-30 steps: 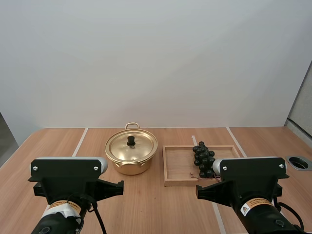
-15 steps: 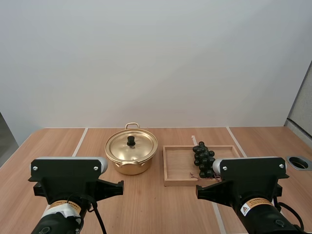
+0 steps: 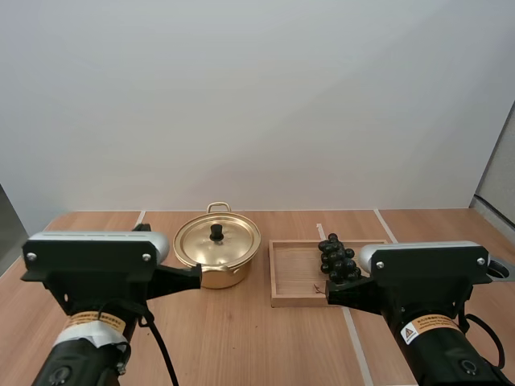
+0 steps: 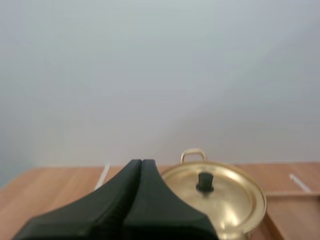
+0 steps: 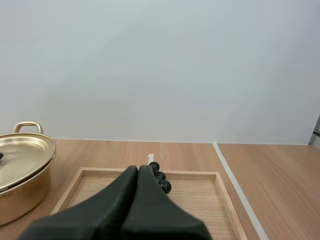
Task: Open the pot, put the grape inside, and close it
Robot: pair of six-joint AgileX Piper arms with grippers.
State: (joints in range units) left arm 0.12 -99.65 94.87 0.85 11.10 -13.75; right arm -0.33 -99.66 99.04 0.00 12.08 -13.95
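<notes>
A gold pot (image 3: 217, 269) stands at the table's middle, closed by its lid (image 3: 217, 240), which has a black knob (image 3: 216, 232). To its right a dark bunch of grapes (image 3: 336, 259) lies in a wooden tray (image 3: 291, 277). My left gripper (image 4: 141, 164) is shut on nothing, its fingers together as one dark wedge, short of the pot (image 4: 220, 200) and to the left of its knob (image 4: 204, 182). My right gripper (image 5: 138, 170) is likewise shut and empty, in front of the tray (image 5: 205, 192), its tip hiding part of the grapes (image 5: 161, 181).
White tape lines (image 3: 388, 229) run across the wooden table. A round metal-rimmed hole (image 3: 499, 268) sits at the table's right edge. A plain wall stands behind the table. Bare wood lies left of the pot and right of the tray.
Both arms have lifted, the left one more. Pot, lid, grapes and tray have not moved.
</notes>
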